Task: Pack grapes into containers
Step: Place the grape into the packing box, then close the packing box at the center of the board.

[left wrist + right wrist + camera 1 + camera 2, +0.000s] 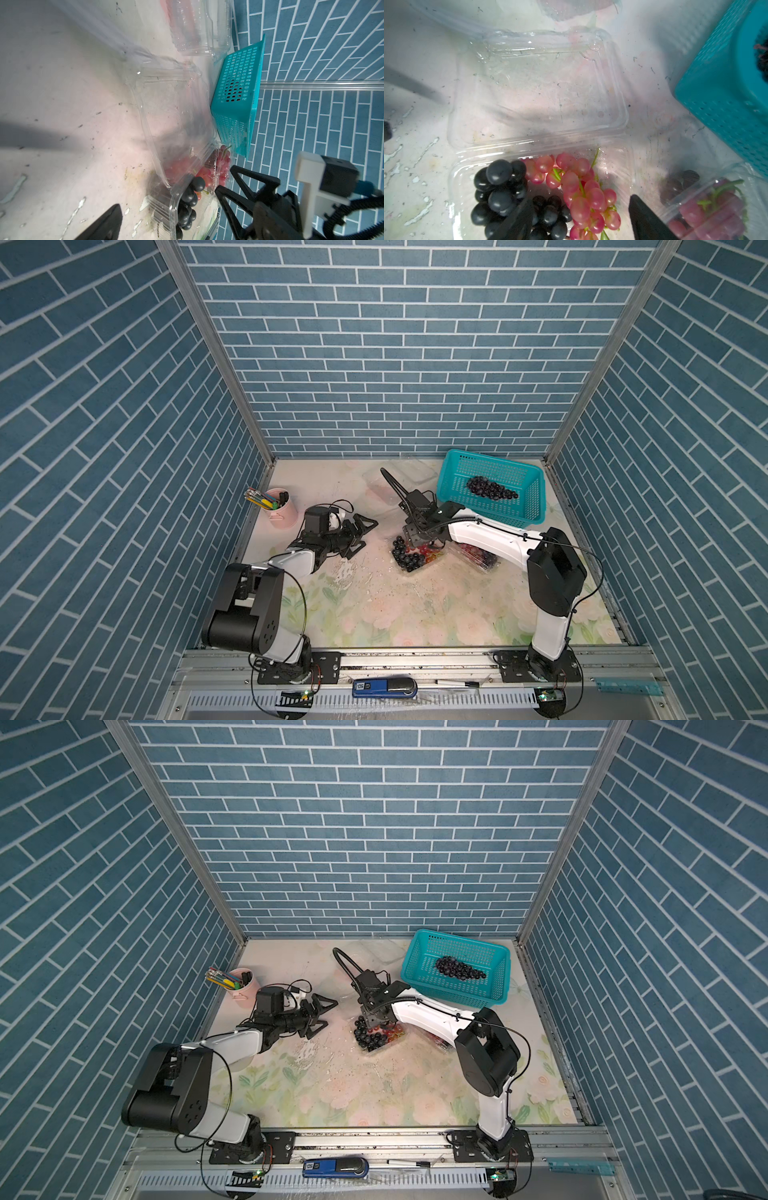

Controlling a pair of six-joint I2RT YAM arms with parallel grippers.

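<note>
Beneath the down-pointing right pincer (580, 200), jaws parted, open container (453, 180) of grapes (571, 180), left pincer (371, 535) wide alongside, teal basket (490, 510) beyond.

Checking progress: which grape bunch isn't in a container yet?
The dark bunch in the teal basket; the rest lie inside clear clamshells.

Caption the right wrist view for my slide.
Right gripper, jaws apart, over dark grapes and red grapes in clear container.
</note>
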